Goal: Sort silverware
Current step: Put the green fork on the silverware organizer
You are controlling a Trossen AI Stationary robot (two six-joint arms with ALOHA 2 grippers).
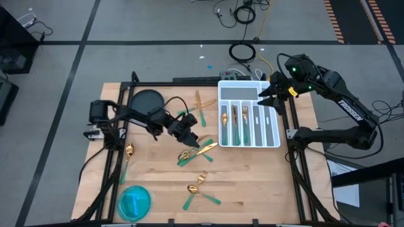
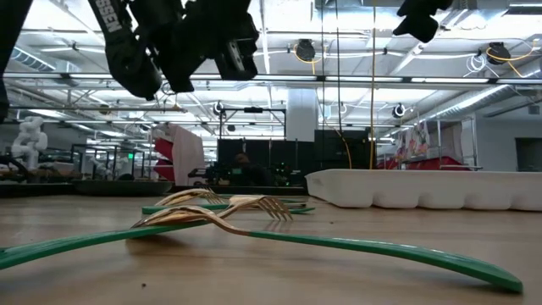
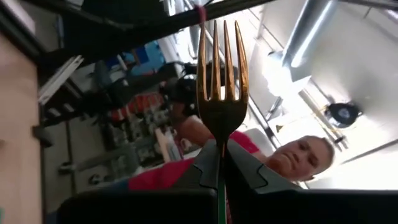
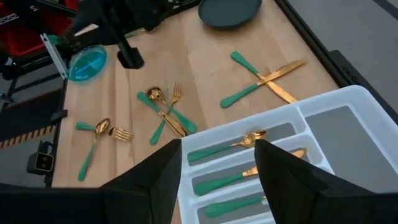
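Silverware lies scattered over the wooden table — gold heads, green handles — with a crossed cluster at the middle of the high view, a fork and spoon lower down near the front edge, a lone spoon at the left, and a crossed pair at upper centre. Several more pieces already rest in the long slots of the white tray at centre right of that view; its wide slot nearest the right side shows only bare grey floor.

Over the middle cluster hangs the left gripper, clenched tight on a fork. In the left wrist view the tines stand straight up out of the dark fingers, and past them a person in a red top shows in the room behind. From the low view the gripper is well clear of the tabletop, with a fork and its long green handle sprawled across the foreground.

The right gripper waits at the tray's upper right corner, fingers spread apart and empty, looking down over the slots.

Around the work sit a dark round plate at upper left and a blue dish at lower left. Black frame rails run along the table's sides, and the left arm's reach crosses just below the plate.
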